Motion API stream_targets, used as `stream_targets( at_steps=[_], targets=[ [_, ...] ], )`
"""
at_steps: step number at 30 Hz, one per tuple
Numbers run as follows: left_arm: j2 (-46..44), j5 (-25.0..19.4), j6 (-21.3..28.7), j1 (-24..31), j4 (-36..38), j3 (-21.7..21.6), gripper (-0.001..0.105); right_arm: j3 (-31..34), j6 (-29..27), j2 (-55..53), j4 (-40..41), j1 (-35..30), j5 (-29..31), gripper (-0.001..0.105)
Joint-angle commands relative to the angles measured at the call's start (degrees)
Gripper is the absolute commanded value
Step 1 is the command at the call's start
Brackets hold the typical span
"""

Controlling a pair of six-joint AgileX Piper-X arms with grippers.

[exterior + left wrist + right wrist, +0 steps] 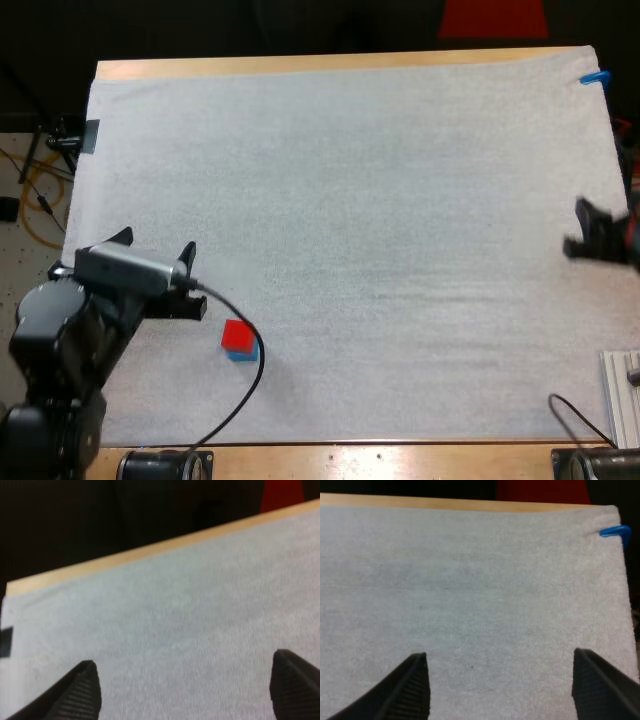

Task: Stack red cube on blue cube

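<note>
The red cube (237,335) sits on top of the blue cube (244,354), of which just a thin edge peeks out below it, near the mat's front left. My left gripper (155,246) is open, a short way up and left of the stack, with nothing between its fingers (82,690); in its wrist view it faces bare mat. My right gripper (578,228) hovers at the mat's right edge, far from the cubes. It is open too, its fingers (412,682) spread wide over bare mat.
The white mat (360,220) covers most of the wooden table (330,64). A pale metal piece (622,395) lies at the front right corner. A dark tab (92,135) marks the mat's left edge.
</note>
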Motion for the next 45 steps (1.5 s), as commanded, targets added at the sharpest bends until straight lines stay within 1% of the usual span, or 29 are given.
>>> stream_targets(
  at_steps=[1,4,7,9,12,14,15,18,20,21,22,23,25,28,30,33,36,38,45],
  targets=[
    [-2.09,0.40,-0.70,-0.12,-0.30,-0.20,0.067,2.01,1.11,-4.45,-0.39,-0.10,0.00,0.059],
    [-6.91,0.40,-0.70,-0.12,0.43,-0.20,0.067,5.77,2.94,-12.96,-0.39,-0.10,0.44,0.059],
    [-12.11,0.40,0.53,-0.12,2.02,-0.08,0.067,8.88,4.13,-21.39,0.02,-0.10,0.43,0.059],
    [-15.78,0.40,1.01,-0.12,2.46,0.70,0.067,10.58,4.13,-26.53,0.81,-0.10,0.43,0.059],
    [-21.92,0.40,1.15,-0.12,3.61,2.86,0.067,12.84,4.13,-33.58,2.67,-0.10,0.43,0.059],
    [-27.53,0.40,1.15,-0.12,5.69,5.56,0.067,14.23,4.13,-38.47,3.50,-0.10,0.43,0.059],
    [-28.46,0.40,1.15,-0.12,6.10,6.25,0.067,14.45,4.13,-40.08,3.66,-0.10,0.43,0.059],
    [-35.41,0.51,0.94,-0.12,8.84,9.25,0.067,15.80,4.52,-44.67,4.79,-0.10,0.43,0.059],
    [-40.12,3.40,0.91,-0.12,10.12,10.92,0.067,15.77,5.29,-44.07,7.42,-0.10,0.40,0.059],
    [-40.22,4.05,0.91,-0.23,10.90,11.11,0.067,15.91,5.29,-44.00,7.98,-0.10,0.10,0.059],
    [-39.41,5.68,0.66,0.09,13.26,10.54,0.067,16.89,5.28,-44.22,7.58,-0.10,-0.51,0.059],
    [-38.76,6.69,0.40,0.26,14.20,10.89,0.067,17.72,5.40,-44.36,7.36,-0.10,-0.46,0.059],
    [-39.11,6.75,0.29,0.25,13.44,11.83,0.067,18.75,5.40,-44.22,7.38,-0.10,-0.46,0.059],
    [-39.12,4.48,-0.16,0.25,11.65,13.87,0.067,20.71,5.40,-44.22,7.23,-0.10,-0.46,0.059],
    [-39.12,-0.70,-2.17,0.25,9.99,16.17,0.067,22.39,5.40,-44.22,7.23,-0.10,-0.46,0.059],
    [-39.12,-3.99,-2.55,0.25,9.42,18.82,0.067,24.26,5.40,-44.22,7.23,-0.10,-0.46,0.059],
    [-39.12,-4.15,-2.55,0.25,9.31,21.61,0.067,25.92,5.40,-44.22,7.36,-0.10,-0.46,0.059],
    [-39.12,-4.15,-2.93,0.25,8.39,22.69,0.067,26.22,5.40,-44.22,6.88,-0.10,-0.46,0.059],
    [-39.12,-3.94,-2.98,0.25,8.00,22.88,0.067,26.20,6.58,-44.22,6.93,-0.10,-0.09,0.059]
  ],
)
